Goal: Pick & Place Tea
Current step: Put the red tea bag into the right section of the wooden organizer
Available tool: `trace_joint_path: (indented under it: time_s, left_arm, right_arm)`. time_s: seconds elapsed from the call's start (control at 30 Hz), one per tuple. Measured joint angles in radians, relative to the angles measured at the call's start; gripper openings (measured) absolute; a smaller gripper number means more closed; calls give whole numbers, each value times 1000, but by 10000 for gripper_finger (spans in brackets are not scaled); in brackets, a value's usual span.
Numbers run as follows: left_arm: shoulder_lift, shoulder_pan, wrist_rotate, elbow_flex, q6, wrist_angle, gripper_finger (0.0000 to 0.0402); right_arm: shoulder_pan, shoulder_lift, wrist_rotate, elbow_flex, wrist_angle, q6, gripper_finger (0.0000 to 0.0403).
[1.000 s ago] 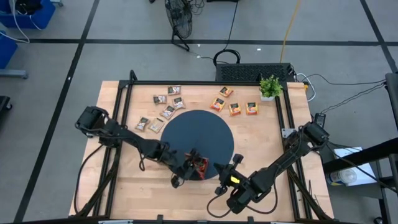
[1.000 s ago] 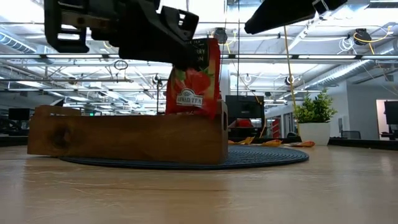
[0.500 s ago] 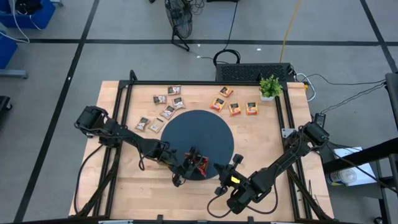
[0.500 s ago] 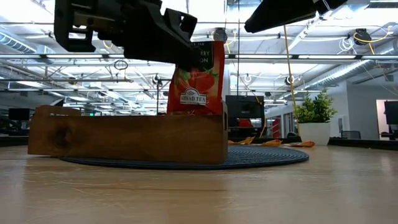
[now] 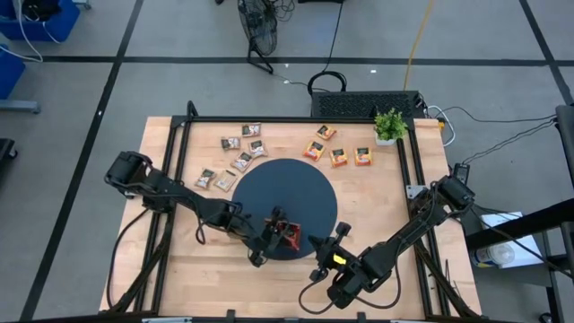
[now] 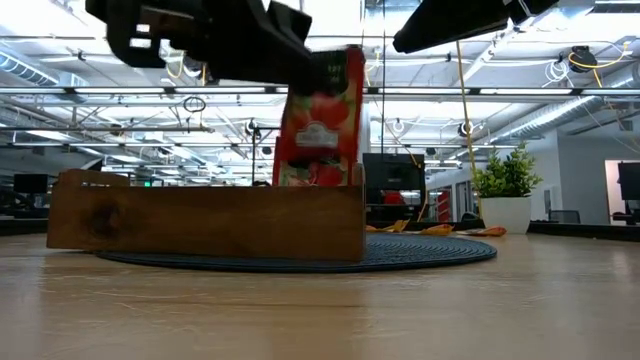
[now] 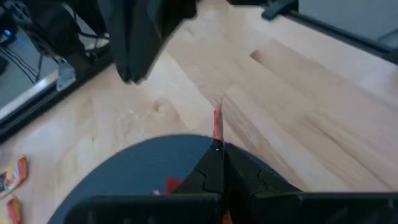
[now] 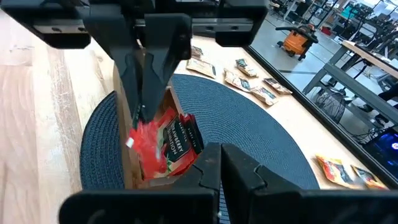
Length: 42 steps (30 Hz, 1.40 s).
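Observation:
A red tea sachet hangs with my left gripper shut on it, above the wooden tray. The tray stands on the near edge of the dark round mat. The sachet's lower end is hidden behind the tray's near wall. Another red sachet lies inside the tray. My right gripper is shut on nothing, raised just to the right of the tray. Brown-and-white sachets and orange ones lie flat on the table beyond the mat. My left gripper pinches the red sachet's upper edge between its two fingers. The fingers come slanting down from the table's left. The sachet hangs nearly upright below them, seen edge-on in the wrist view, its lower end down inside the tray.
A small green potted plant stands at the far right corner. A black frame runs round the table's top. Bare wood lies in front of the tray toward the near edge.
My left gripper has risen a little and turned at the wrist. The red sachet has turned with it, standing steeper and narrower in the low view, its top slightly higher and its lower end still behind the tray's wall.

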Motion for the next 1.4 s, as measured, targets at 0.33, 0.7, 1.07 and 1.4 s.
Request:
trace_joint_path:
  time_s: [0.33, 0.7, 1.07, 1.4]
  left_arm:
    - [-17, 0, 2, -1, -45, -47, 5]
    - [25, 18, 4, -1, -53, -13, 3]
    - [160, 42, 89, -2, -81, 84, 4]
    - [158, 34, 89, -2, -102, 80, 5]
  right_arm:
    - [0, 0, 0, 0, 3, 0, 0]
    - [0, 0, 0, 0, 3, 0, 0]
    - [0, 1, 1, 0, 3, 0, 0]
    - [0, 1, 1, 0, 4, 0, 0]
